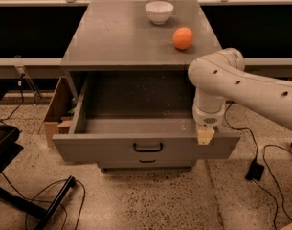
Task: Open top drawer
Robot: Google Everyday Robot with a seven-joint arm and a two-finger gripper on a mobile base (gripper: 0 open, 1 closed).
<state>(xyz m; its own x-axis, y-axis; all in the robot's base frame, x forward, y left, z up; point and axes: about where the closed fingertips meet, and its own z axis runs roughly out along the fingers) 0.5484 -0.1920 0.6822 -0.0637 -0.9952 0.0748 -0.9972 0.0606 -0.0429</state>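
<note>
The top drawer [112, 150] is pulled far out of the grey cabinet. Its wide grey front carries a black loop handle [147, 147], and its deep speckled grey inside [136, 104] is bare. My gripper [205, 135] hangs from the white arm [241, 87] at the right end of the drawer's front edge, right of the handle, resting on or just over the rim. A narrower lower drawer [146, 163] peeks out under the front.
A white bowl [159, 11] and an orange [183, 38] sit on the cabinet top [112, 37]. A cardboard box [57, 111] stands left of the cabinet. Cables [54, 195] and a black chair base [6, 147] lie on the floor left; a black plug [255, 169] right.
</note>
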